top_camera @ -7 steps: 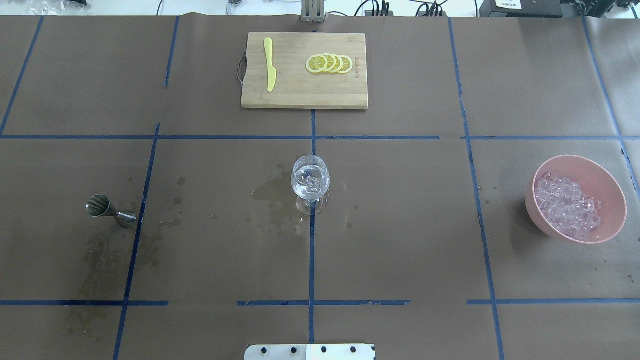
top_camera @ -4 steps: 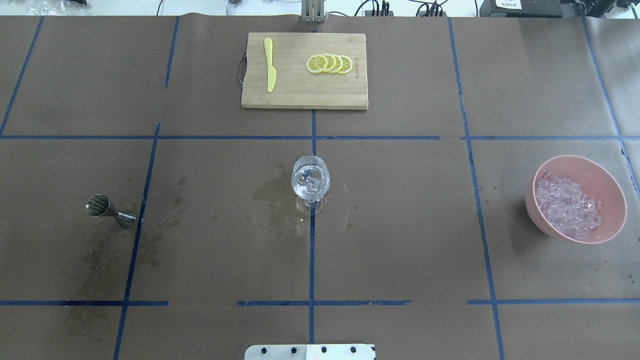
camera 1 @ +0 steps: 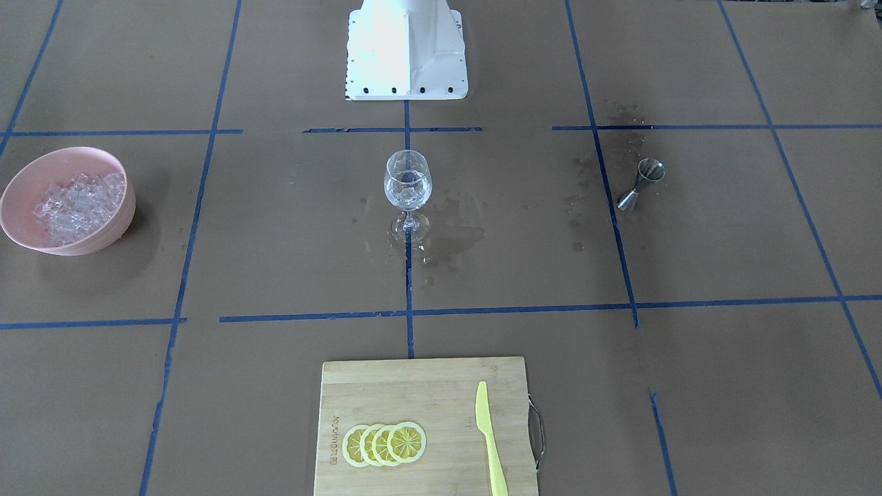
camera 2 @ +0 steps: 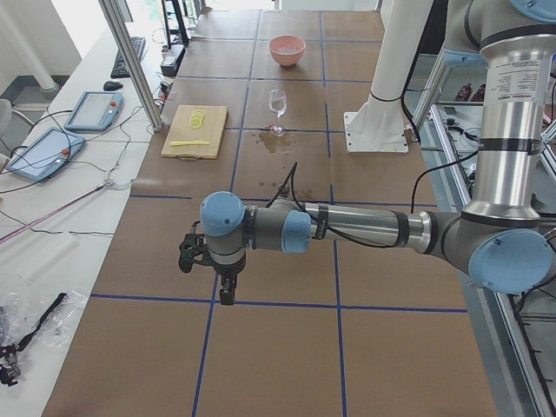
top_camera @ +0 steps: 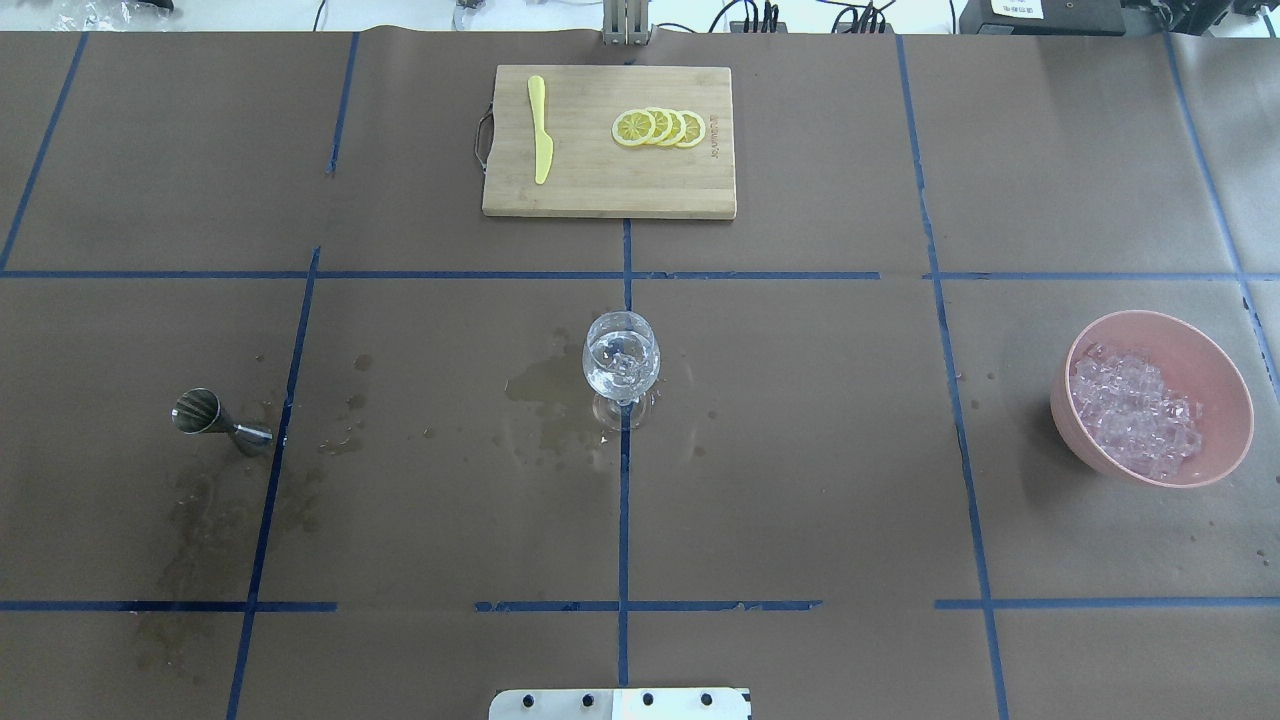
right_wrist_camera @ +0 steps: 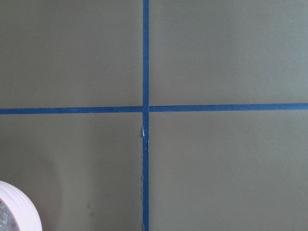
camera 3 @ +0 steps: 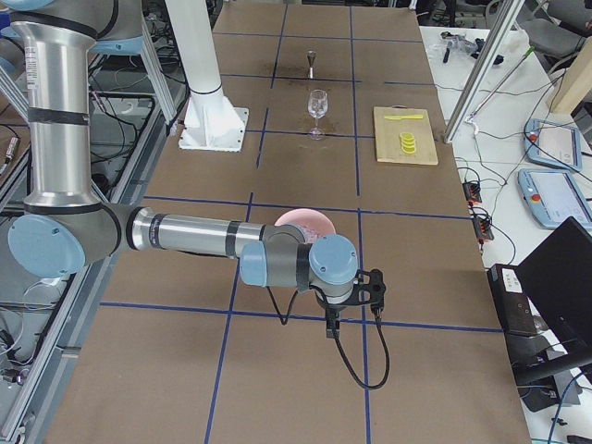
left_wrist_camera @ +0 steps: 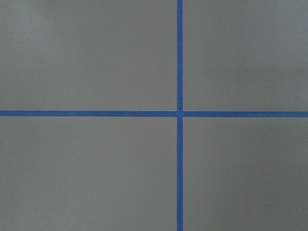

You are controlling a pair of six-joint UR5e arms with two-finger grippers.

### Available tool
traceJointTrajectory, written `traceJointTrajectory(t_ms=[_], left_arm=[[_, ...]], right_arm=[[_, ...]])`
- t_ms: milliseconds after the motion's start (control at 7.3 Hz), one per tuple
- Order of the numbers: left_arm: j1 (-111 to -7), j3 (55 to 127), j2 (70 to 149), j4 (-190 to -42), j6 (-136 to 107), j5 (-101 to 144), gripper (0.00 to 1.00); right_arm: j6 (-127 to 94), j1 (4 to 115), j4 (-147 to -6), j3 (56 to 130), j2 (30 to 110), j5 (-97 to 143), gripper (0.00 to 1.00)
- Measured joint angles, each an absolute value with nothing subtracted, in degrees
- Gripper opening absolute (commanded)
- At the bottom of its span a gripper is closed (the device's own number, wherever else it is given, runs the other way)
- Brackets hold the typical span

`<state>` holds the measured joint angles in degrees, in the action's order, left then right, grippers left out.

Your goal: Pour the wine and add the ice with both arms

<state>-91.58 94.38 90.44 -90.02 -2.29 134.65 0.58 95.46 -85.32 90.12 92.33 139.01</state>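
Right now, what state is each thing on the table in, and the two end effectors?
Stemmed glass: upright, wine and ice inside.
Pink bowl: upright, full of more ice.
Jigger: standing upright.
Lemon slices: overlapping row on the cutting board.
Knife: flat on the board.
Table paper: wet patches by glass and jigger.
Left end effector: over bare table, grip unreadable.
Right end effector: near the bowl, grip unreadable.

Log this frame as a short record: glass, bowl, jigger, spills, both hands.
glass: wine glass upright at table centre, holding ice and wine
bowl: pink bowl heaped with more ice
jigger: upright, alone on robot's left
spills: wet patches beside the glass foot
left hand: above bare table, grip state unclear
right hand: above table beside the bowl, grip state unclear
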Motion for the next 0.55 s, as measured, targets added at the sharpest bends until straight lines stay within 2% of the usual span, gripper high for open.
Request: traceJointTrajectory(t_ms=[548], left_arm=[[-91.6, 94.5, 90.5, -90.1, -2.3, 134.6, 1.00]], right_arm=[[0.6, 95.9, -85.3, 90.0, 92.4, 139.0, 1.00]])
